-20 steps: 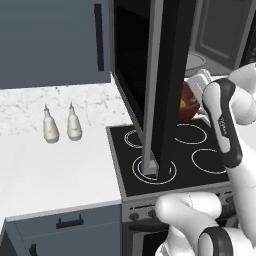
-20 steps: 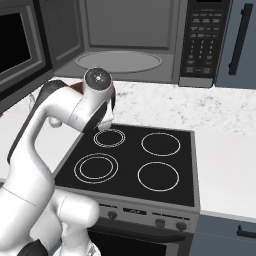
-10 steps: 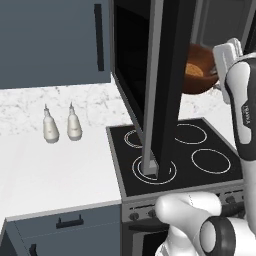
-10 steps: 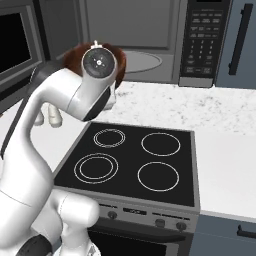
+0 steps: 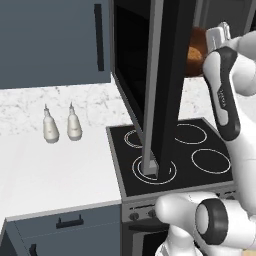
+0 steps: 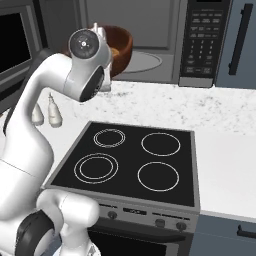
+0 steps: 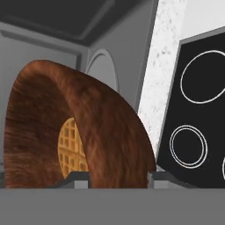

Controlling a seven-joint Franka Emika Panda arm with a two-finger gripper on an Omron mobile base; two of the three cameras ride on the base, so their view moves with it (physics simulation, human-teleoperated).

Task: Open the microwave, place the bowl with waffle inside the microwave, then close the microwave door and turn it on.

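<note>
End effector point(image 7: 115, 176) grasping dark-brown wooden bowl point(image 7: 83, 132) by rim wall, one finger inside, one outside. Waffle point(image 7: 72, 147) lies inside bowl, just beside inner finger. Bowl lifted off table point(image 6: 220, 150), held at mouth of open microwave point(image 6: 150, 45); grey cavity and round turntable point(image 7: 102, 70) directly beyond end effector. Microwave door point(image 5: 167, 85) swung wide open, edge-on, left of end effector. Black cooktop point(image 6: 130, 162) below end effector. Two small white bottles point(image 5: 61, 125) on table, close together, far left.
</note>
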